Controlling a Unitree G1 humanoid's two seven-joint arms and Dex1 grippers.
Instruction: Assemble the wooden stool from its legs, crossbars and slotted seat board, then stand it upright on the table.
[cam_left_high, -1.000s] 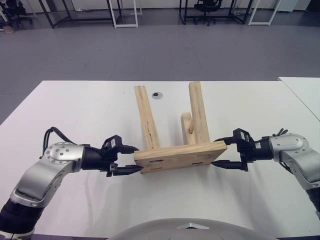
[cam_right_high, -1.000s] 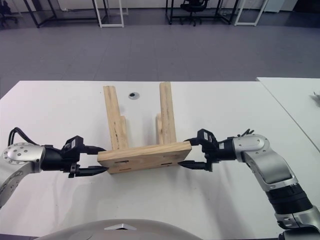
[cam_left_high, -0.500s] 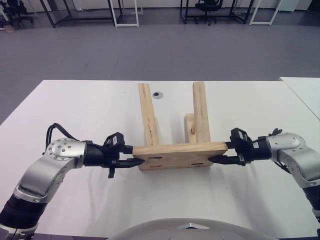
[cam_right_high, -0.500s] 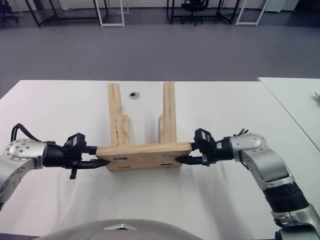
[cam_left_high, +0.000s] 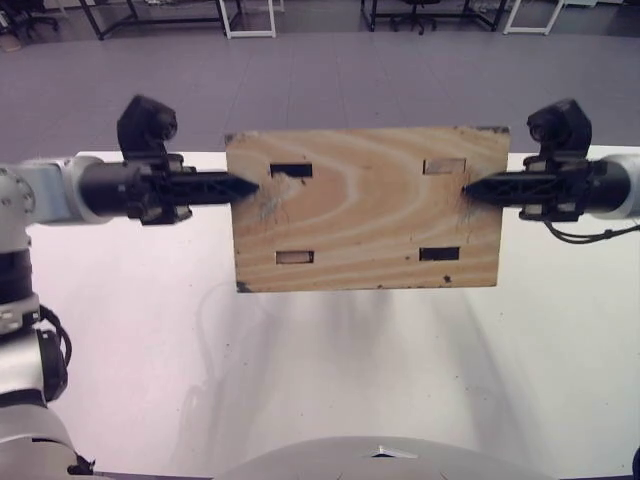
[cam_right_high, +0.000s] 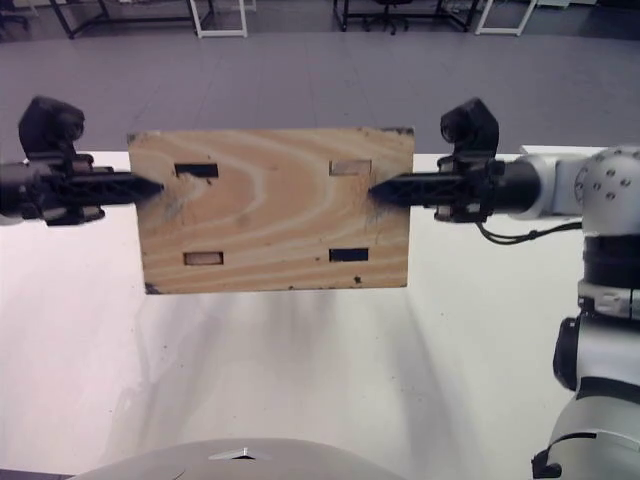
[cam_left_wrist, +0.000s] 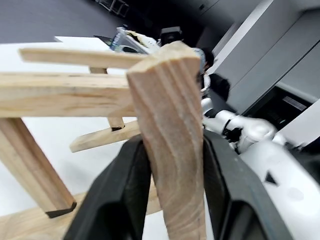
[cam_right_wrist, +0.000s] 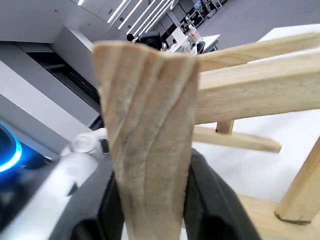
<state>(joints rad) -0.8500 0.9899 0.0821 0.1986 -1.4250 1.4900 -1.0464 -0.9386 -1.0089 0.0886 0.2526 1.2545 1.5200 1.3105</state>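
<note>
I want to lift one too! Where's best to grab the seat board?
Probably by its two short edges, one hand from each side. The seat board is flat and thin, so a hand closes over an edge, as the left hand and right hand do, and the legs stay clear.

A grey floor (cam_left_high: 340, 90) fills the upper part of the head views. Along the top edge stand furniture frames: a black metal frame (cam_left_high: 95, 20) at upper left, a white frame (cam_left_high: 248, 35) just right of it, a dark chair base (cam_left_high: 420, 18) right of centre, and another white frame (cam_left_high: 520, 15) at upper right. In the right wrist view, long ceiling light strips (cam_right_wrist: 117, 10) run across the upper left above a grey wall (cam_right_wrist: 40, 75).
</note>
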